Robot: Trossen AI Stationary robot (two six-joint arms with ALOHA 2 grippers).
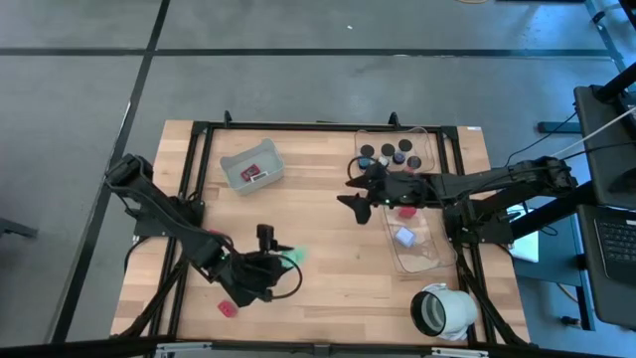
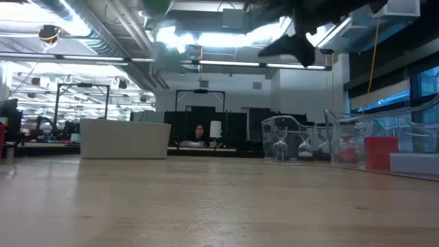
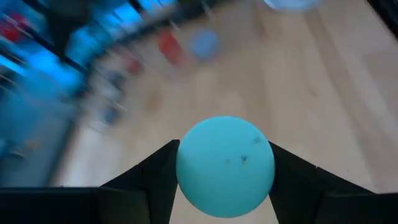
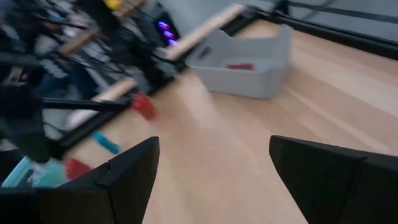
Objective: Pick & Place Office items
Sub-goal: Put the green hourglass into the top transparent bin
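A teal-ended sand timer sits between the two fingers of my left gripper [image 3: 224, 147], which is shut on it above the near middle of the table [image 1: 286, 261]. In the low view the timer [image 2: 156, 9] shows high above the wood. My right gripper [image 4: 212, 146] hangs open with nothing between its fingers, over the table's right middle [image 1: 350, 191], beside the clear trays. A red block [image 1: 229, 308] lies on the table near the front edge. A lavender cube [image 1: 404, 237] lies in one clear tray, black caps [image 1: 390, 152] in the other. My left gripper pinches the teal-ended sand timer by its two opposite sides [image 3: 185, 169] between the two fingers. The fingers come from the table's left, slanting down. The timer is lifted clear of the table.
A grey tray [image 1: 251, 166] holding a red piece stands at the back left. Two clear trays [image 1: 427, 257] line the right side, with a red block [image 1: 405, 211] in the nearer one. A big white hollow cylinder [image 1: 442, 310] lies at the near right corner.
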